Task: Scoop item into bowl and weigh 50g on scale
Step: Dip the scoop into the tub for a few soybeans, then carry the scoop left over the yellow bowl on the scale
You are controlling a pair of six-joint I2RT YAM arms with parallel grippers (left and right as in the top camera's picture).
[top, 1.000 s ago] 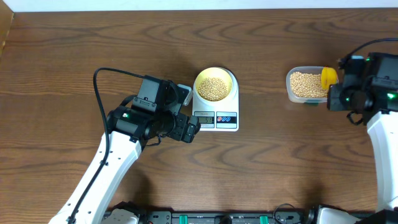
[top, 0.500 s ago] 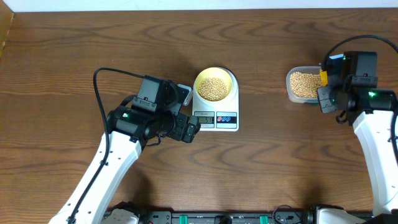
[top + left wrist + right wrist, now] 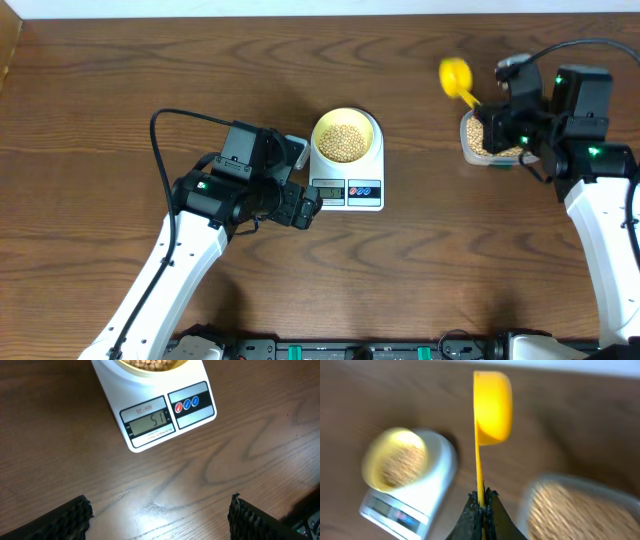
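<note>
The pale-yellow bowl [image 3: 345, 138] holds beans [image 3: 344, 141] and sits on the white scale [image 3: 349, 190]. In the left wrist view the scale's display [image 3: 148, 420] reads 51. My left gripper [image 3: 159, 515] is open and empty above the bare table, just in front of the scale. My right gripper [image 3: 482, 505] is shut on the handle of the bright yellow scoop [image 3: 491, 406], whose cup [image 3: 455, 74] is in the air to the left of the clear tub of beans [image 3: 488, 140]. The scoop's cup looks empty. The right wrist view is blurred.
The clear tub [image 3: 580, 510] stands at the right of the table, under my right arm. My left arm's black wrist [image 3: 240, 190] lies close to the left side of the scale. The table's far edge [image 3: 320, 14] runs along the top.
My right gripper has lifted the yellow scoop out of the tub and swung it up and to the left. The left arm and the scale have not moved.
</note>
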